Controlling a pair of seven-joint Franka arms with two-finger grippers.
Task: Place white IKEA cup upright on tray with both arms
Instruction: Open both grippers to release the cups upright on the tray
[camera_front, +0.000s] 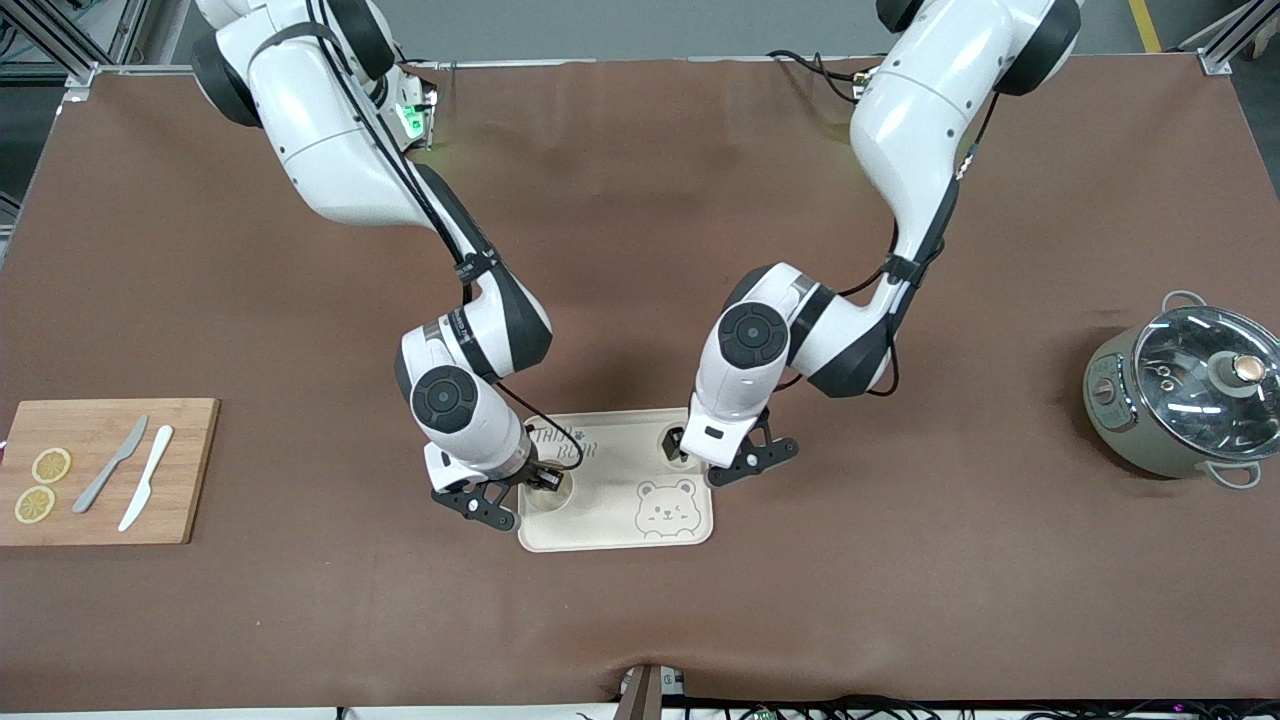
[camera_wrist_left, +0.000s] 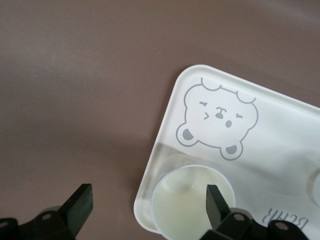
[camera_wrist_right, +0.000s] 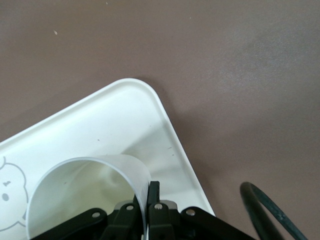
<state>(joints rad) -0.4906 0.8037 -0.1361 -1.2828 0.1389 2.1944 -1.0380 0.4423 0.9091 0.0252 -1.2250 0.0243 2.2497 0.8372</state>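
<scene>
White cups are both sitting upright on the tray (camera_front: 610, 520); left gripper (camera_wrist_left: 150, 205) is gaping open, right gripper (camera_wrist_right: 151, 192) is pinching its cup's (camera_wrist_right: 85, 192) rim, so release gently and lift straight.

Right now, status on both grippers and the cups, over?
Left gripper open, above an upright cup on the tray. Right gripper shut on second cup's rim, also on tray. Nothing in the way.

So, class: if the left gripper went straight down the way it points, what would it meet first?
Probably the white cup standing upright on the tray. The open left gripper has one finger over the cup's mouth and the other outside over the table; how far above is unclear.
</scene>
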